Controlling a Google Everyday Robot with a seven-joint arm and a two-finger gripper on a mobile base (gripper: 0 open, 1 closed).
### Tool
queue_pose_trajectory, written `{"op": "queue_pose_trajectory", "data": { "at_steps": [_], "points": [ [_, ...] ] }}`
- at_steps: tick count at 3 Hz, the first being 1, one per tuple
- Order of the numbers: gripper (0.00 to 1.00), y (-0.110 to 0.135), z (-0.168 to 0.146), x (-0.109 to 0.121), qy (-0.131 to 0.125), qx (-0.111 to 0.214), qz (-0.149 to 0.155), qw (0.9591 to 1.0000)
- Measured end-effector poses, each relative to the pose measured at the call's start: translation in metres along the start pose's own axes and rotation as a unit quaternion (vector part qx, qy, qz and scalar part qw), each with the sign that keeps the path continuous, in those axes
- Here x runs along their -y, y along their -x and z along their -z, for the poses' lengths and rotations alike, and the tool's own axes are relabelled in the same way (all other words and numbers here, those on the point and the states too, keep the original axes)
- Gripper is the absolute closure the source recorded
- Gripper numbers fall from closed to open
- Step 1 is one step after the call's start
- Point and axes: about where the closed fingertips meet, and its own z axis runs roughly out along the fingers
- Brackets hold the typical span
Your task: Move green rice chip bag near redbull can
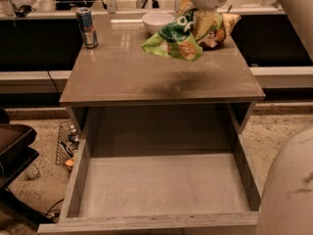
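I saw my gripper (202, 21) at top centre, clamped on the green rice chip bag (171, 39), bag raised over the tabletop (146, 77), just beside the white bowl (156, 20), redbull can (86, 27) upper left, well apart

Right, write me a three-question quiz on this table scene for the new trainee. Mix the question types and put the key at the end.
1. True or false: the bright green glossy rice chip bag lies flat on the grey tabletop.
2. Which corner of the tabletop holds the slim blue-and-silver redbull can? A) back left B) front right C) front left
3. Fill in: the wide drawer below the tabletop is ___.
Key: 1 false, the two-finger gripper holds it lifted over the table's back right. 2 A. 3 open.
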Motion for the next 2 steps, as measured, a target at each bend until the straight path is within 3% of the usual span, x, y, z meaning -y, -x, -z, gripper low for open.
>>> {"op": "queue_pose_trajectory", "data": {
  "at_steps": [2],
  "points": [
    [1.0, 0.001, -0.017, 0.017, -0.012, 0.01, 0.013, 0.9998]
  ]
}}
